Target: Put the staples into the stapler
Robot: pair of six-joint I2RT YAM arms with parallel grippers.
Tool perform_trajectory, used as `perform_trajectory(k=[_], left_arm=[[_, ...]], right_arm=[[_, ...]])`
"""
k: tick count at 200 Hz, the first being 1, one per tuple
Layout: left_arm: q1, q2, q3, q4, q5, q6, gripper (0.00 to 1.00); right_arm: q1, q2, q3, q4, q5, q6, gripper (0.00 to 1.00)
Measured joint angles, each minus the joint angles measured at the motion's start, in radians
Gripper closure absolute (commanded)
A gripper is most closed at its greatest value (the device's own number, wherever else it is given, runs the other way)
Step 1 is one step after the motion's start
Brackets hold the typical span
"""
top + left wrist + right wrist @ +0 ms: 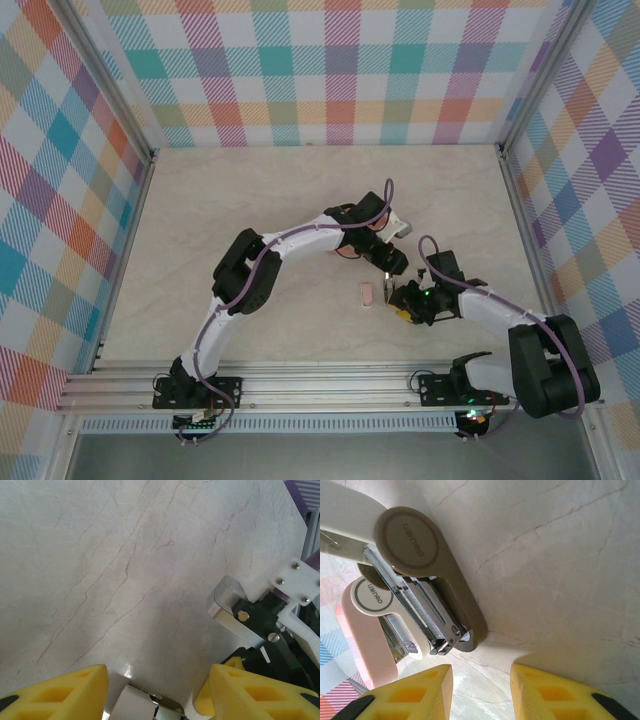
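If my open right pincer bumps the stapler, it may snap shut; my left pincer, I cannot tell.

One bench carries two arms, the left arm and the right arm, each ending in one hand, the left hand and the right hand, with two yellow fingers apiece, plus two staplers, a taupe stapler and a pink stapler, and one small pink tray.

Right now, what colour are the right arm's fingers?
Yellow fingers, best seen in the right wrist view.
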Motion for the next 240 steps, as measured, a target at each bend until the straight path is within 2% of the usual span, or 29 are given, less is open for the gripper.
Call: perform_trajectory(k=[78,188,240], left_arm=[[-0.013,-0.098,-0.083,0.022,0.017,0.024,0.45],[-0.048,-0.105,-0.148,0.035,0.07,0.032,0.47],[-0.049,-0.122,-0.169,0.034,0.07,0.041,0.48]], right_arm=[[0.0,0.026,0.015,-0.018,0.004,0.0,0.67],[-0.001,0.03,0.02,-0.027,0.011,-0.001,0.69],[-0.001,0.014,0.019,-0.03,0.011,-0.005,0.62]])
